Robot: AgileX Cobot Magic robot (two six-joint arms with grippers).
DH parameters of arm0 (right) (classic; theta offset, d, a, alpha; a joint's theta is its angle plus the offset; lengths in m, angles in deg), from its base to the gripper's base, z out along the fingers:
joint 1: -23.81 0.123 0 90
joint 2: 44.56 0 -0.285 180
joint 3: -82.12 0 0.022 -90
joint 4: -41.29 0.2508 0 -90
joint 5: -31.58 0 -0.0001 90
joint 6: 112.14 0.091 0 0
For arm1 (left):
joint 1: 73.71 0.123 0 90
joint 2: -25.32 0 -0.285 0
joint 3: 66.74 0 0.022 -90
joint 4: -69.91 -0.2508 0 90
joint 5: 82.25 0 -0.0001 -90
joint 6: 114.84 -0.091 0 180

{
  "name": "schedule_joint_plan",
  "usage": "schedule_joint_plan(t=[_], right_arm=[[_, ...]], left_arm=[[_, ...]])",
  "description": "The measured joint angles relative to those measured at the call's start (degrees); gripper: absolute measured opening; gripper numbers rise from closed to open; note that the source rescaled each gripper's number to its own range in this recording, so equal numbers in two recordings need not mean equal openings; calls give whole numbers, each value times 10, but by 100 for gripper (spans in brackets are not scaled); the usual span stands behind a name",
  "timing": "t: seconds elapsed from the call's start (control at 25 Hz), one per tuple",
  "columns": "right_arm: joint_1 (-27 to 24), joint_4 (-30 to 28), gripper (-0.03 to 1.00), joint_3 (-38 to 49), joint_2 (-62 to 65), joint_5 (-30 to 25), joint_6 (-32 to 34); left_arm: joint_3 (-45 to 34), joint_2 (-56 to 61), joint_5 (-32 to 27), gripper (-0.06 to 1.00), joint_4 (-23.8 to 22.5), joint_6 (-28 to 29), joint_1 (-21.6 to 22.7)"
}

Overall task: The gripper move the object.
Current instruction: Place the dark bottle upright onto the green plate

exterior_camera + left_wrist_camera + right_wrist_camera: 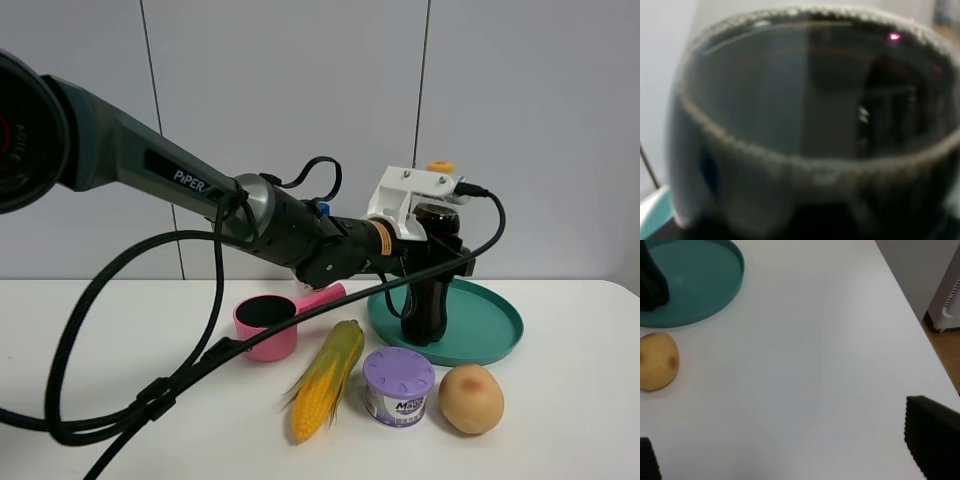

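Note:
The cola bottle (428,305), dark with a yellow-orange cap (440,167), stands upright on the teal tray (495,330). My left gripper (440,250), black with a white block on top, reaches across from the left, and its dark fingers close around the bottle's middle. The left wrist view is filled by the blurred dark bottle (810,130). The bottle's base also shows in the right wrist view (652,282). My right gripper (790,455) is open and empty above bare table, out of the exterior view.
A pink measuring cup (265,325), a corn cob (328,378), a purple-lidded can (398,387) and a potato (471,398) lie in front of the tray. A blue cap (322,208) peeks from behind the arm. The table's right edge (912,315) borders the floor.

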Motion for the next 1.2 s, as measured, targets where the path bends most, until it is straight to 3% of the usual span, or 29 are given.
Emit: schedule_joint_plan(t=[0.08,0.12,0.28,0.36,0.72,1.2], right_arm=[[0,0,100,0,0,0,0],[0,0,100,0,0,0,0],[0,0,100,0,0,0,0],[0,0,100,0,0,0,0],[0,0,100,0,0,0,0],[0,0,100,0,0,0,0]], left_arm=[[1,5,14,56,0,9,0],[1,5,19,64,0,21,0],[1,5,39,88,0,50,1],[1,5,48,95,0,54,1],[1,7,48,98,0,54,1],[1,88,-31,98,-13,-3,16]])
